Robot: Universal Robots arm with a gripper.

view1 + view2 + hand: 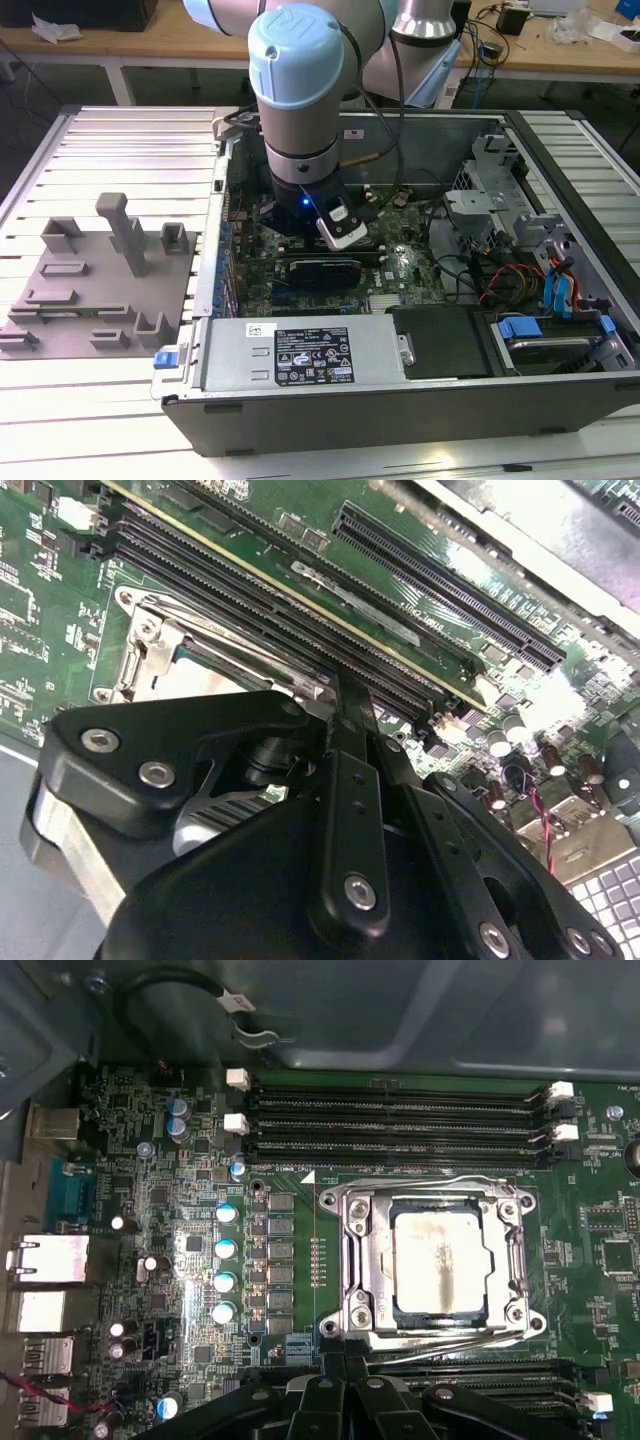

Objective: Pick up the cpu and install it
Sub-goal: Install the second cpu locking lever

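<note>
The gripper (345, 1385) hung just above the board, shut and holding nothing; the chip (440, 1262) lay seated in the socket (365, 1260) just ahead of it.

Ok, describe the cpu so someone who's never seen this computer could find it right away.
In the first wrist view, find the green motherboard inside the open case, then the metal socket frame beside the long black memory slots. The cpu is the pale silver square lying in that frame, smooth and smudged, unlike the parts around it.
</note>
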